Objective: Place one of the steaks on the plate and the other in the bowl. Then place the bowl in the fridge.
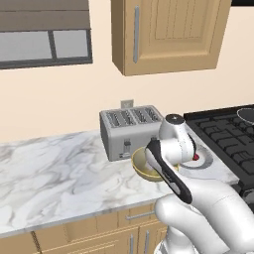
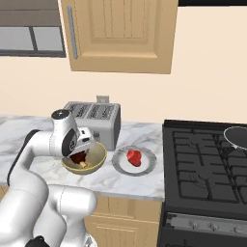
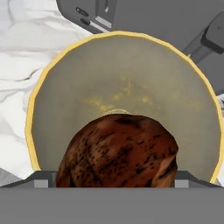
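1. Held over the tan-yellow bowl (image 3: 122,100), the dark reddish-brown steak (image 3: 118,151) hangs directly under the hand, not yet laid down in the bowl's hollow; in the right base view a yellowish end of it shows against the inner wall.
2. Its fellow, the bright red steak (image 2: 134,157), rests in the middle of the silvery plate (image 2: 147,169), which stands just beside the bowl on the marble counter (image 1: 54,173).
3. The gripper (image 2: 79,155) hangs over the bowl with its pincer apart, the two tips standing wide on either side of the brown steak and clamped on it.
4. Judged from this, only the red steak is placed, and the brown one is still to be let go into the bowl before the bowl is taken.
5. The bowl looks stiff, smooth and fairly light, with a thin rounded rim; a pinch across that rim, one finger inside and one outside, seems the surest hold.
6. Its curved wall may slip, and a one-sided grip could tilt it and slide the steak.
7. Behind the bowl stands the steel toaster (image 1: 130,131), close enough to crowd the far rim; the black stove (image 2: 202,164) lies beyond the plate.
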{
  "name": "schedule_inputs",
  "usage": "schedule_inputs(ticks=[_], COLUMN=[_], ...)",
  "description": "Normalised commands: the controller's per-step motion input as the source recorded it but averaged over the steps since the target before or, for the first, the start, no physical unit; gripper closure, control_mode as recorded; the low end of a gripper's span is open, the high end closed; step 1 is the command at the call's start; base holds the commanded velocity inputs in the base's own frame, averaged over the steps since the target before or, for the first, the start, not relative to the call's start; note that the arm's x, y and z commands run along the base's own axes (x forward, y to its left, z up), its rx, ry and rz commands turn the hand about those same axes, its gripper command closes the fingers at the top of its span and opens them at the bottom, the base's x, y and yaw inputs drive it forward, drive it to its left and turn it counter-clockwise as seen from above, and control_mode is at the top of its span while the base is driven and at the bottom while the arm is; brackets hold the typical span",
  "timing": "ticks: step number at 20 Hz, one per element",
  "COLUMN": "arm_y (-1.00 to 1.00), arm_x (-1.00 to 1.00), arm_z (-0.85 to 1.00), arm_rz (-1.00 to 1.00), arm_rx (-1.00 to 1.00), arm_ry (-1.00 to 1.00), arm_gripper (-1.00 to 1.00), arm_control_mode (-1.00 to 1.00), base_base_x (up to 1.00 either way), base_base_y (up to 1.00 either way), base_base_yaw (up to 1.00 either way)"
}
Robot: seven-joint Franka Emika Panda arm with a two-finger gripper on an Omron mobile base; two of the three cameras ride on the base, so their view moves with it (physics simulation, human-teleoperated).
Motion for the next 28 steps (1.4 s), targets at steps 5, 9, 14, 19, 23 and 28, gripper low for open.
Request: schedule_inputs(ticks=[5, 9, 14, 19, 23, 28], arm_y=[0.00, 0.00, 0.00, 0.00, 0.00, 0.00], arm_x=[0.32, 0.25, 0.10, 0.00, 0.00, 0.00], arm_z=[-0.06, 0.00, -0.05, -0.27, -0.31, -0.07], arm_rz=[0.00, 0.00, 0.00, 0.00, 0.00, 0.00], arm_rx=[0.00, 0.00, 0.00, 0.01, 0.00, 0.00], arm_ry=[0.02, 0.00, 0.00, 0.00, 0.00, 0.00], arm_gripper=[1.00, 1.00, 1.00, 1.00, 1.00, -1.00], arm_control_mode=[-1.00, -1.00, -1.00, -1.00, -1.00, -1.00], base_base_x=[0.00, 0.00, 0.00, 0.00, 0.00, 0.00], base_base_y=[0.00, 0.00, 0.00, 0.00, 0.00, 0.00], base_base_yaw=[0.00, 0.00, 0.00, 0.00, 0.00, 0.00])
